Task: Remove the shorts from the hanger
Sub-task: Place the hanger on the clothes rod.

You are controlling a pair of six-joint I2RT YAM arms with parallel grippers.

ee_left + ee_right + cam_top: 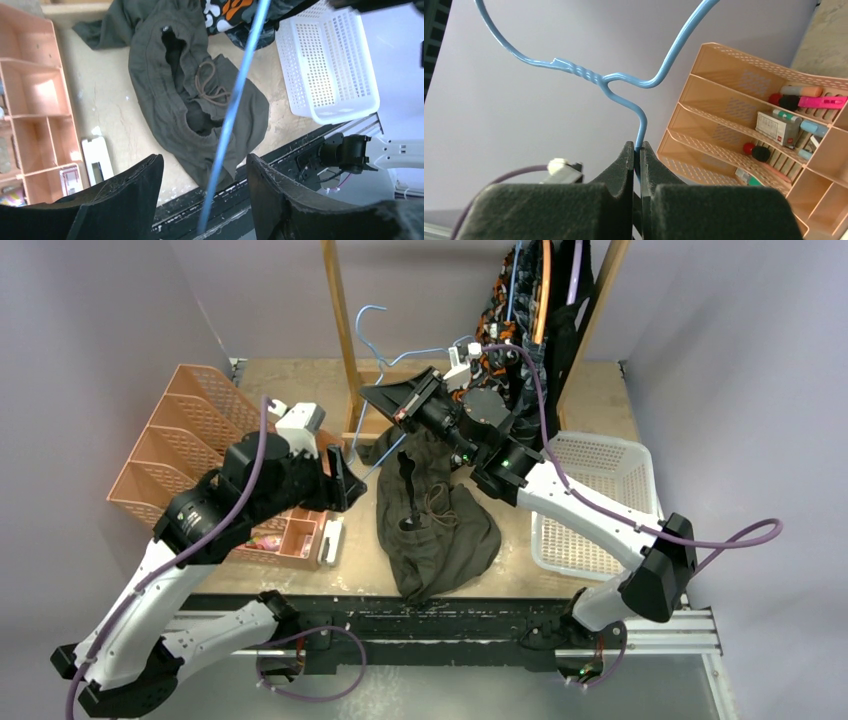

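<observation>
The plain olive green shorts [437, 522] lie crumpled on the table between the arms and also show in the left wrist view [187, 95]. The blue wire hanger [372, 332] is held up by my right gripper [375, 393], which is shut on its wire just below the twisted neck [637, 147]. My left gripper [350, 480] is open; the hanger's lower wire [235, 105] passes between its jaws [204, 165] without touching them. The orange-black-white camouflage shorts [497, 302] and darker pairs [560, 330] hang on the rack at the back right.
An orange desk organizer [185, 440] and a pink compartment tray [295, 535] stand on the left. A white mesh basket [600, 500] sits on the right. Wooden rack posts [340, 330] rise at the back. A small white object [331, 540] lies beside the tray.
</observation>
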